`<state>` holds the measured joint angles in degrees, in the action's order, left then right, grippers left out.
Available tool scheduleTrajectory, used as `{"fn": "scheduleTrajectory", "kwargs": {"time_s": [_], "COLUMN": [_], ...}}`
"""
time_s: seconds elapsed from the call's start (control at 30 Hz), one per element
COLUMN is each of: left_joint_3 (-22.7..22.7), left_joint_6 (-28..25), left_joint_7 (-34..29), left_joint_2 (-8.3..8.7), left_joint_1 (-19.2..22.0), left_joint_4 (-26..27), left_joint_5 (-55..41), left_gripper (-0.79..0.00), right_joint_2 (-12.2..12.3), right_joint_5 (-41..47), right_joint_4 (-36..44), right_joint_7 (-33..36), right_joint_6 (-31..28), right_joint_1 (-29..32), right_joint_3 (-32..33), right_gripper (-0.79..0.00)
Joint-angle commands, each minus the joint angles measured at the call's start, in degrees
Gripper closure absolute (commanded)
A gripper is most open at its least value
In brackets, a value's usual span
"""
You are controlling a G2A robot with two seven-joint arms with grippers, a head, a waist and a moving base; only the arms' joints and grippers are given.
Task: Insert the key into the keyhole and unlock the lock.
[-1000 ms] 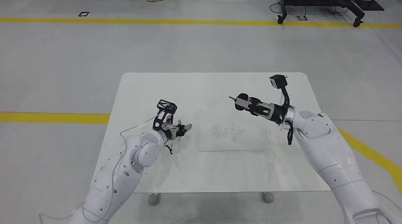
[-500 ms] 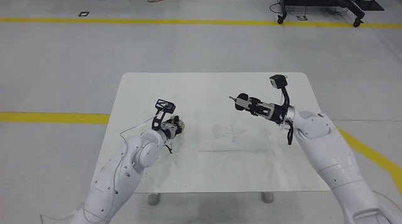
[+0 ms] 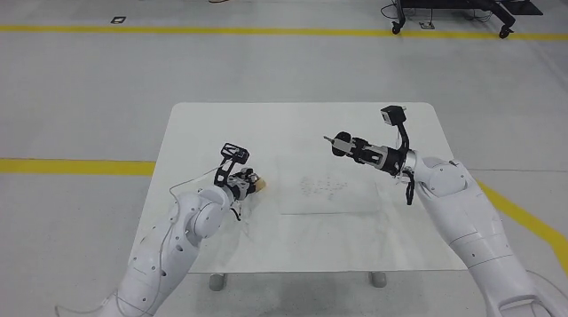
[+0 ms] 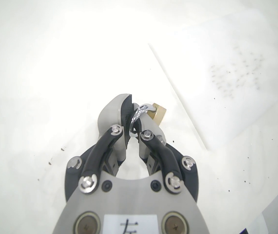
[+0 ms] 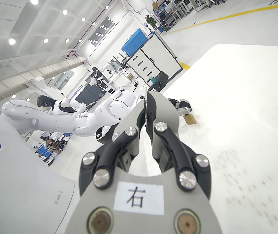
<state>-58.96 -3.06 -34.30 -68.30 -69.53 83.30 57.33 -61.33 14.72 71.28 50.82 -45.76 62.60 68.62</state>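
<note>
Padlock (image 4: 158,115) — small brass body, silver shackle (image 4: 141,109) pinched in left pincer (image 4: 136,118); right pincer (image 5: 146,103) closed on thin key (image 3: 330,139)

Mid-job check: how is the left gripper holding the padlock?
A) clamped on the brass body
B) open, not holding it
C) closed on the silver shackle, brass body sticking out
C: the left gripper is shut on the shackle, with the brass body jutting past its fingertips.

white table (image 3: 266,255) | dotted sheet (image 3: 324,188) on it | yellow floor line (image 3: 266,30)
</note>
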Motion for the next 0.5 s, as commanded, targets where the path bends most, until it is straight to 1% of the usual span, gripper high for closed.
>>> {"fn": "scheduleTrajectory", "kwargs": {"time_s": [0.0,0.1,0.2,0.27,0.47], "left_joint_3": [-0.2,-1.7,-4.9,-7.6,-7.6], "left_joint_6": [0.3,0.7,-1.4,-4.2,-4.2], "left_joint_7": [0.1,3.9,8.5,16.9,16.9], "left_joint_2": [-0.03,-0.19,-0.30,-0.32,-0.32], "left_joint_1": [0.0,-0.8,-2.3,-4.3,-4.3], "left_joint_4": [0.0,1.2,3.0,5.9,5.9], "left_joint_5": [0.2,-3.6,-12.4,-17.0,-17.0], "left_gripper": [0.000,0.000,0.000,0.000,0.000], "right_joint_2": [0.0,0.0,0.0,0.0,0.0], "right_joint_5": [0.0,0.0,0.0,0.0,0.0], "right_joint_4": [0.0,0.0,0.0,0.0,0.0], "right_joint_7": [0.0,0.0,0.0,0.0,0.0], "right_joint_6": [0.0,0.0,0.0,0.0,0.0], "right_joint_1": [0.0,0.0,0.0,0.0,0.0], "right_joint_3": [0.0,0.0,0.0,0.0,0.0], "right_gripper": [0.000,0.000,0.000,0.000,0.000]}}
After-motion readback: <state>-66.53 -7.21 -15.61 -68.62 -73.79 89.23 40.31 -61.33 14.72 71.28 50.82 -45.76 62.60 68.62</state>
